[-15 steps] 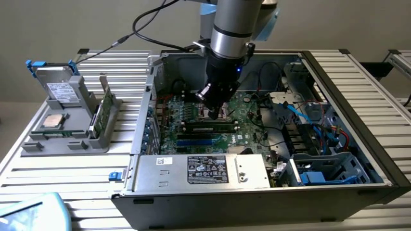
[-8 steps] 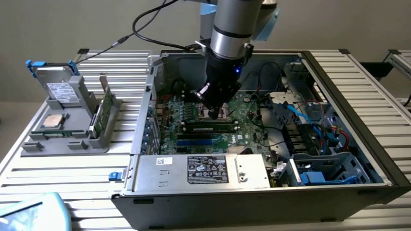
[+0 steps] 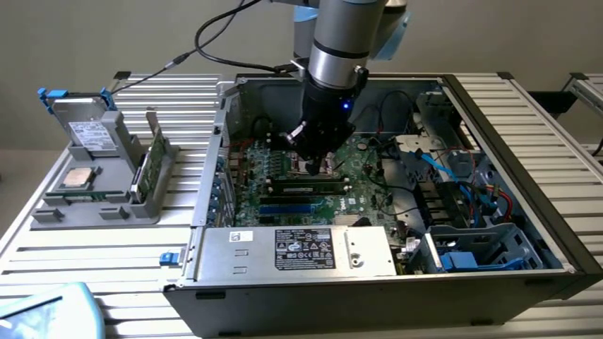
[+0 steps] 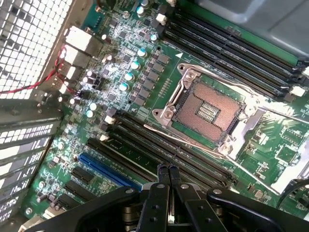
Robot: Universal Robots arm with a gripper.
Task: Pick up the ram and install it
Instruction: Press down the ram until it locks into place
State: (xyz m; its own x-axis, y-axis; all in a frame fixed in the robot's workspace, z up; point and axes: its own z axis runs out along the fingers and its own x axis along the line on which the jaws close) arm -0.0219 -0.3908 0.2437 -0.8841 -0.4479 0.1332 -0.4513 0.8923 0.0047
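Silver arm [image 3: 339, 35], black hand [image 4: 168, 173], blue light

Motherboard [image 4: 145, 72] glossy green circuit board. CPU socket [image 4: 205, 112] framed in shiny bare metal. End effector [image 4: 168, 176] matt black, fingers look metal. Case wall [image 4: 29, 43] perforated grey metal. Table [image 3: 85, 254] ribbed brushed aluminium. Power supply [image 3: 292, 251] dull grey metal, paper label.

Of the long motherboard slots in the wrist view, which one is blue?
The blue slot lies beside the black memory slots, on their side away from the CPU socket. The other long slots are black.
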